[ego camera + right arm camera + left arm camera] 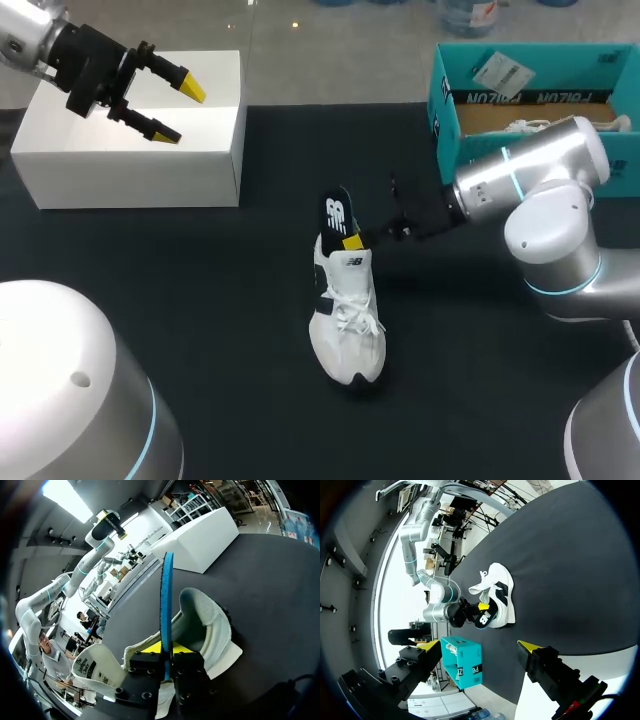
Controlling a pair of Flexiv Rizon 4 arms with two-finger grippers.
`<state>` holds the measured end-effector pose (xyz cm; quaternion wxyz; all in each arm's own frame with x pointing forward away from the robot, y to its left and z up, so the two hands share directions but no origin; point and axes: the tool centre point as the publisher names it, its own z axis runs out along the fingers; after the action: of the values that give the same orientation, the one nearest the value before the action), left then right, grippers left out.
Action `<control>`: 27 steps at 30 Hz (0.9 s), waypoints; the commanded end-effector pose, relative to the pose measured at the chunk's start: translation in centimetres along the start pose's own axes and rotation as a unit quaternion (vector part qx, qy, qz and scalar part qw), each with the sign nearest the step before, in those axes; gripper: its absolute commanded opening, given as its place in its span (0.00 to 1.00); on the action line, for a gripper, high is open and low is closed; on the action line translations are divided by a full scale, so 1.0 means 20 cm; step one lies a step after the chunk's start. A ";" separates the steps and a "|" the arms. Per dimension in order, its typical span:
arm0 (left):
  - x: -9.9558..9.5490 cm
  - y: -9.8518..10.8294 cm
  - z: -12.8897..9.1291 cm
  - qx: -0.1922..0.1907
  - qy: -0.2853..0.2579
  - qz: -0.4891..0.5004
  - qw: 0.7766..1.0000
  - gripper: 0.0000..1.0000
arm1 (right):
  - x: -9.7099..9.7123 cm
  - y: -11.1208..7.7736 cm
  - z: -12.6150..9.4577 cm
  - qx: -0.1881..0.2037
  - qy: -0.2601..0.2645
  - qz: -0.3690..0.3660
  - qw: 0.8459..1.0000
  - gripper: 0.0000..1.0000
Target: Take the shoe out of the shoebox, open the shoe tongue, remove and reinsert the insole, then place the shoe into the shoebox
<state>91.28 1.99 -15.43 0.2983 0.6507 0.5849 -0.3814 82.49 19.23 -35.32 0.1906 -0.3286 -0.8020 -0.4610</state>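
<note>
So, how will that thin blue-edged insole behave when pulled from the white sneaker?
The thin blue-and-black insole looks light and fairly stiff: it stands straight above the right gripper, no droop. Being so thin, it likely flexes if pushed sideways.

- Table (560,555): dark top.
- Shoe (499,591): white w/ black side mark, lying on table.
- Insole (483,620): black, sticking out at heel end.
- Right gripper (470,614): clamped on insole.
- Shoebox (462,661): teal, beside right arm.
- Left gripper (474,645): fingers apart, nothing btwn, well apart from shoe.
</note>
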 end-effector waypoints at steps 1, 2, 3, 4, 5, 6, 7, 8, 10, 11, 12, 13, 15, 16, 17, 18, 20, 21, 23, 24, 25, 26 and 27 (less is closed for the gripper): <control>0.00 0.00 0.00 0.001 0.001 0.000 1.000 1.00 | 0.04 0.05 -0.05 -0.003 -0.012 -0.012 1.000 0.47; 0.00 0.00 0.00 0.001 0.001 0.000 1.000 1.00 | 0.04 0.07 -0.05 -0.002 -0.014 -0.017 1.000 0.46; 0.00 0.00 0.00 0.001 0.001 0.000 1.000 1.00 | 0.04 0.10 -0.06 -0.002 -0.016 -0.022 1.000 0.46; 0.00 0.00 0.00 0.001 0.001 0.000 1.000 1.00 | 0.04 0.12 -0.07 -0.002 -0.017 -0.024 1.000 0.46; 0.00 0.00 0.00 0.001 0.001 0.000 1.000 1.00 | 0.03 0.13 -0.08 -0.002 -0.019 -0.028 0.999 0.44; 0.00 0.00 0.00 0.001 0.001 0.000 1.000 1.00 | 0.02 0.15 -0.09 -0.001 -0.020 -0.031 0.999 0.42; 0.00 0.00 0.00 0.001 0.001 0.000 1.000 1.00 | 0.01 0.17 -0.09 -0.001 -0.021 -0.032 0.999 0.40; 0.00 0.00 0.00 0.001 0.001 0.000 1.000 1.00 | -0.01 0.17 -0.10 0.001 -0.023 -0.035 0.999 0.31; 0.00 0.00 0.00 0.001 0.001 0.000 1.000 1.00 | -0.03 0.19 -0.10 0.002 -0.025 -0.037 0.999 0.16; 0.00 0.00 0.00 0.001 0.001 0.000 1.000 1.00 | -0.04 0.20 -0.09 0.003 -0.025 -0.038 0.999 0.10; 0.00 0.00 0.00 0.001 0.001 0.000 1.000 1.00 | -0.05 0.20 -0.09 0.005 -0.025 -0.038 0.999 0.00; 0.00 0.00 0.00 0.001 0.001 0.000 1.000 1.00 | -0.06 0.19 -0.09 0.006 -0.025 -0.038 0.999 0.00; 0.00 0.00 0.00 0.001 0.001 0.000 1.000 1.00 | -0.07 0.18 -0.08 0.008 -0.024 -0.033 0.999 0.00; 0.00 0.00 0.00 0.001 0.001 0.000 1.000 1.00 | -0.08 0.18 -0.07 0.008 -0.023 -0.032 0.999 0.00; 0.00 0.00 0.00 0.001 0.001 0.000 1.000 1.00 | -0.08 0.17 -0.06 0.009 -0.023 -0.028 0.999 0.00; 0.00 0.00 0.00 0.001 0.001 0.000 1.000 1.00 | -0.09 0.16 -0.06 0.012 -0.024 -0.023 0.999 0.00; 0.00 0.00 0.00 0.001 0.001 0.000 1.000 1.00 | -0.09 0.14 -0.05 0.012 -0.024 -0.016 1.000 0.00; 0.00 0.00 0.00 0.001 0.001 0.000 1.000 1.00 | -0.08 0.13 -0.05 0.014 -0.025 -0.013 1.000 0.00; 0.00 0.00 0.00 0.001 0.001 0.000 1.000 1.00 | -0.07 0.09 -0.04 0.013 -0.023 -0.005 1.000 0.00; 0.00 0.00 0.00 0.001 0.001 0.000 1.000 1.00 | -0.06 0.08 -0.04 0.015 -0.023 -0.002 1.000 0.00; 0.00 0.00 0.00 0.001 0.001 0.000 1.000 1.00 | -0.04 0.06 -0.03 0.015 -0.021 0.003 1.000 0.00; 0.00 0.00 0.00 0.001 0.001 0.000 1.000 1.00 | -0.03 0.04 -0.03 0.015 -0.019 0.008 1.000 0.00; 0.00 0.00 0.00 0.001 0.001 0.000 1.000 1.00 | -0.02 0.03 -0.02 0.015 -0.018 0.011 1.000 0.00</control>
<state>91.28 1.99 -15.43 0.2983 0.6507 0.5849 -0.3814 84.22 18.67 -34.70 0.1908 -0.3375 -0.8111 -0.4380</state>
